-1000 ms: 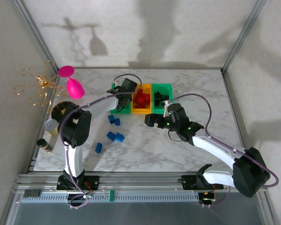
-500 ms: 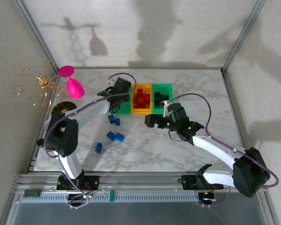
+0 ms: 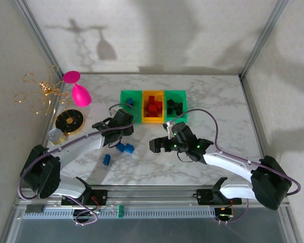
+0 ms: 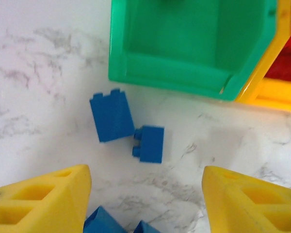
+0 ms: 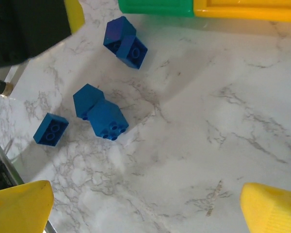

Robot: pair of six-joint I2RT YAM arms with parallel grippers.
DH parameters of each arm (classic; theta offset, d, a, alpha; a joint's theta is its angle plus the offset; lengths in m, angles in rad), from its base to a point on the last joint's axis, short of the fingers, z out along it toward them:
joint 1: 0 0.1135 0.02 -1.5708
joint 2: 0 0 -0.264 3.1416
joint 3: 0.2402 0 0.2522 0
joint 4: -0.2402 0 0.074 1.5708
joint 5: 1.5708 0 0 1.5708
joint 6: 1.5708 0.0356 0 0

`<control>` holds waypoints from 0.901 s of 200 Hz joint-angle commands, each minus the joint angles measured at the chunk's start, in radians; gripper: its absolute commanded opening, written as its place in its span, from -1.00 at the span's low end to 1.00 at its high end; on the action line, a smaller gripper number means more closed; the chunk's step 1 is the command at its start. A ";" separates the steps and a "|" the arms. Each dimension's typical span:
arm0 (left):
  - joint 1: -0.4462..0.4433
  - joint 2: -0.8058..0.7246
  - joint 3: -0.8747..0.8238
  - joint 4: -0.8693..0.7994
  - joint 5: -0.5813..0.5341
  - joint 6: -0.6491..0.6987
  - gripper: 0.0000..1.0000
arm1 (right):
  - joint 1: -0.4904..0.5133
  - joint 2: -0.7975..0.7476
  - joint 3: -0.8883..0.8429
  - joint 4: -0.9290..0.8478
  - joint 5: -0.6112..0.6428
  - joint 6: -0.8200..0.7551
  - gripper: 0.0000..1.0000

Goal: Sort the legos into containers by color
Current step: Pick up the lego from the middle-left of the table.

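My left gripper (image 3: 123, 125) hangs low over the marble table (image 3: 218, 104), just on the near side of the left green bin (image 3: 126, 115); in the left wrist view my left gripper (image 4: 144, 194) has its yellow fingers (image 4: 43, 199) wide apart and nothing between them. Ahead of them a larger blue brick (image 4: 111, 116) and a smaller blue brick (image 4: 149, 143) lie on the table, touching at one corner, just beside the near wall of this bin (image 4: 184, 48); the orange bin (image 4: 271, 92) joins it on the right.

My right gripper (image 3: 157, 145) is near the middle of the table, on the near side of the bins and well apart from them; in the right wrist view my right gripper (image 5: 145, 208) is also spread wide and holds nothing. There I see a far pair of blue bricks (image 5: 126, 42) close to the bins; a middle pair of blue bricks (image 5: 101, 112) touching each other; a single blue brick (image 5: 51, 129) a little nearer and to the left.

From above, the three bins stand in one row at the far side; the left green bin has one blue brick (image 3: 130, 101) inside; the orange bin (image 3: 145, 119) holds red bricks (image 3: 153, 106); the right green bin (image 3: 184, 94) holds black bricks (image 3: 173, 107). A round gold-and-black dish (image 3: 70, 121) stands at the left of the table.
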 commanded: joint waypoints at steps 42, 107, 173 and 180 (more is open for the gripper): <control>-0.039 -0.054 -0.126 -0.031 -0.002 -0.142 0.33 | 0.016 0.044 -0.051 0.115 -0.021 0.074 0.97; -0.039 -0.011 -0.200 0.007 -0.013 -0.197 0.36 | 0.016 0.093 -0.045 0.114 -0.001 0.071 0.97; -0.038 0.038 -0.228 0.008 -0.051 -0.219 0.25 | 0.016 0.131 -0.040 0.111 -0.003 0.082 0.97; -0.039 0.033 -0.236 0.006 -0.056 -0.220 0.23 | 0.015 0.132 -0.044 0.115 -0.001 0.082 0.97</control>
